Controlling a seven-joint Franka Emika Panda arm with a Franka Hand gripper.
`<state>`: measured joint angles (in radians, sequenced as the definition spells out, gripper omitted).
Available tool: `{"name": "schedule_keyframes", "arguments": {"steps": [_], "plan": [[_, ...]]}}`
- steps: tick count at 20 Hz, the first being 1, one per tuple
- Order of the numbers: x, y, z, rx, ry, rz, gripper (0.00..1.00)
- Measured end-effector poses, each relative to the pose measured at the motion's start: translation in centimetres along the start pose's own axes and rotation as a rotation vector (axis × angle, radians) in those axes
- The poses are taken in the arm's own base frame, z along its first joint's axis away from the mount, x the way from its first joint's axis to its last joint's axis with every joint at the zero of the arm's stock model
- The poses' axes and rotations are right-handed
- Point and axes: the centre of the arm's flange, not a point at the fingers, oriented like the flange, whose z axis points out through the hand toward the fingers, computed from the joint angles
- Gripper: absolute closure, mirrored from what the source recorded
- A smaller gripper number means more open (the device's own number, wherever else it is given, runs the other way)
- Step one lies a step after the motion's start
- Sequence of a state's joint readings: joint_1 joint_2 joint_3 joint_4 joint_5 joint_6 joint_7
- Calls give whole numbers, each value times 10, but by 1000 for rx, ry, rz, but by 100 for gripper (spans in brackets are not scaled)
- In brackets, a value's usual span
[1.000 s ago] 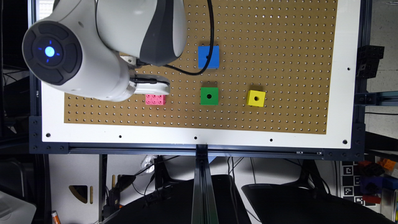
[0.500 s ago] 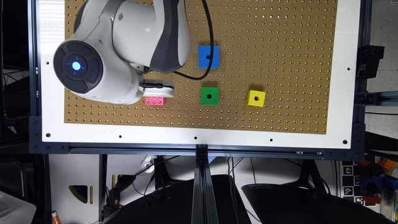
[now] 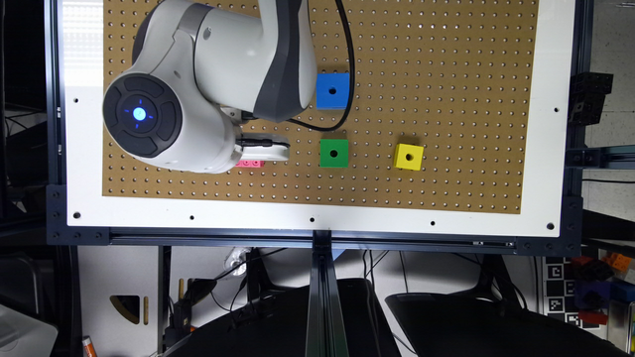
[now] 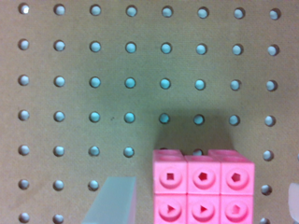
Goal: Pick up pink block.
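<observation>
A: What's near the pink block [image 4: 203, 187]?
B: Green cube [image 3: 334, 153] just to the exterior view's right, then yellow [image 3: 409, 156]; blue [image 3: 332, 90] further up the desk [image 3: 446, 74]. Arm covers most of the block.
A: Orientation?
B: Flat, studs up, long axis left-right in the exterior view.
A: Hand [image 4: 203, 205]?
B: Fingers spread wide, above the block. It has moved over the block since 1 s ago.

pink block [image 4: 203, 189] | bright pink studded brick, studs up | flat on brown pegboard surface [image 4: 93, 93] | half hidden beneath arm in exterior view [image 3: 249, 163]
</observation>
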<state>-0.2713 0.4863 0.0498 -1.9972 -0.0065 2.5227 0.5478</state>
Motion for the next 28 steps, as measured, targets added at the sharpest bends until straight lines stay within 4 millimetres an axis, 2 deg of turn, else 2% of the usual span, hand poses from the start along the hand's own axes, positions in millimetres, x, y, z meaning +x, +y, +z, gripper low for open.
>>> {"name": "schedule_keyframes", "arguments": {"steps": [3, 7, 9, 16, 17, 28], "plan": [[-1, 1, 20, 3, 0, 1, 0], [0, 0, 28, 2, -2, 1, 0], [0, 1, 39, 1, -6, 2, 0], [2, -1, 42, 5, -1, 1, 0], [2, -1, 42, 6, -1, 1, 100], [2, -1, 42, 5, -1, 1, 100]]}}
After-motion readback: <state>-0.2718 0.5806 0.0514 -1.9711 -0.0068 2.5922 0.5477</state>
